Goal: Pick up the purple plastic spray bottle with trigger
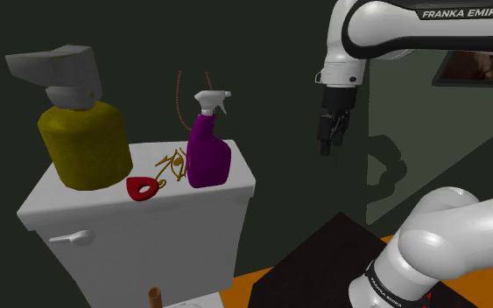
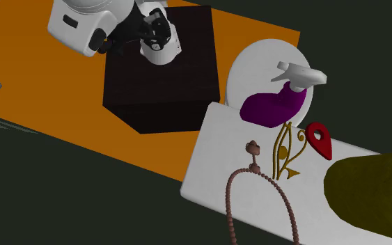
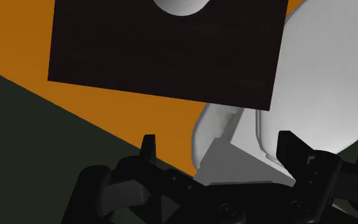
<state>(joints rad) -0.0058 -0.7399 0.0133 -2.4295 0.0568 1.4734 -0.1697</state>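
A bathroom at home: a white toilet tank with its flush lever.

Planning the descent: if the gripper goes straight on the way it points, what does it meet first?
Likely the dark box beneath the gripper, not the purple spray bottle on the toilet tank; depth is unclear.

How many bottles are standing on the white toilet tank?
2. The purple spray bottle stands near the tank end at the shoulder view's right; the large yellow bottle with a grey top stands at the left end. None seems hidden.
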